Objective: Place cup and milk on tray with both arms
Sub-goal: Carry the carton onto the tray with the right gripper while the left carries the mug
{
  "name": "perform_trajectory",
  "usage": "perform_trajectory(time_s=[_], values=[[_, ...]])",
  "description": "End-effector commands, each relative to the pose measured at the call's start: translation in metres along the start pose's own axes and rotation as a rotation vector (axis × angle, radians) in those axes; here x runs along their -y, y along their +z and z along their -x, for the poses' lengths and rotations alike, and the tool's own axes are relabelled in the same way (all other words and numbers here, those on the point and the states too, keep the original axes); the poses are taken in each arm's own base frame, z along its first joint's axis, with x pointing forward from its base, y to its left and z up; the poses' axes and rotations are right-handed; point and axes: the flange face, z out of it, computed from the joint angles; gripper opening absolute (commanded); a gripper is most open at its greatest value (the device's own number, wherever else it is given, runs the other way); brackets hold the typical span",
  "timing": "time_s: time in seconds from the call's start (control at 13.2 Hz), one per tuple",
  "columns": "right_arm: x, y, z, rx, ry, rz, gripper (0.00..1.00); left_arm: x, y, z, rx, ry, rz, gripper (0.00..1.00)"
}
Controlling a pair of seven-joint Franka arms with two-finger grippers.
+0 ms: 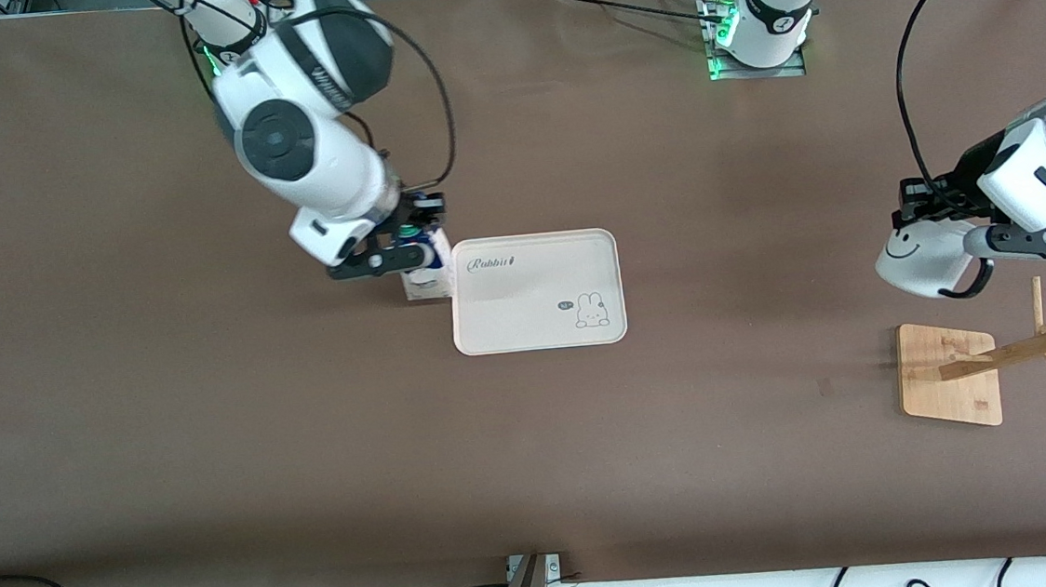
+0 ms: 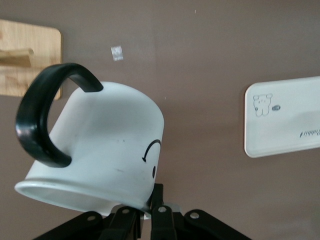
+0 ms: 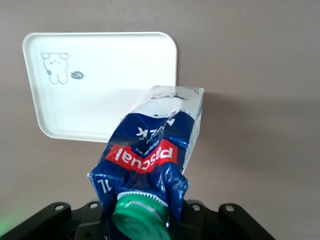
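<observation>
The cream tray (image 1: 524, 303) with "Rabbit" lettering lies mid-table; it also shows in the left wrist view (image 2: 285, 125) and the right wrist view (image 3: 105, 65). My right gripper (image 1: 409, 246) is shut on the top of the milk carton (image 1: 427, 278), dark blue and white with a green cap (image 3: 140, 220), beside the tray's edge toward the right arm's end. My left gripper (image 1: 937, 219) is shut on the rim of the white smiley cup (image 1: 920, 258), held tilted in the air over the table near the wooden stand; its black handle (image 2: 45, 120) shows clearly.
A wooden mug stand (image 1: 1004, 358) with a bamboo base (image 1: 948, 374) stands at the left arm's end, nearer the front camera than the cup. Cables lie along the table's front edge.
</observation>
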Motion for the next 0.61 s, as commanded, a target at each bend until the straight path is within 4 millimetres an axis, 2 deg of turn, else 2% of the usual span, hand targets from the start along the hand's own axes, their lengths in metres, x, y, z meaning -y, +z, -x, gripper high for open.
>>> perform_trajectory(time_s=[0.0, 0.23, 0.38, 0.53], values=[[0.023, 0.022, -0.005, -0.032, 0.068, -0.041, 0.33, -0.002, 0.001, 0.004, 0.077, -0.023, -0.022, 0.00], [0.036, 0.045, -0.006, -0.042, 0.094, -0.054, 0.33, -0.011, 0.006, 0.010, 0.126, -0.013, -0.026, 0.00], [0.033, 0.055, -0.011, -0.038, 0.103, -0.052, 0.33, -0.013, 0.011, 0.014, 0.166, 0.000, -0.023, 0.00], [0.036, 0.063, -0.014, -0.051, 0.083, -0.061, 0.33, -0.030, 0.020, 0.022, 0.241, 0.029, -0.030, 0.00]])
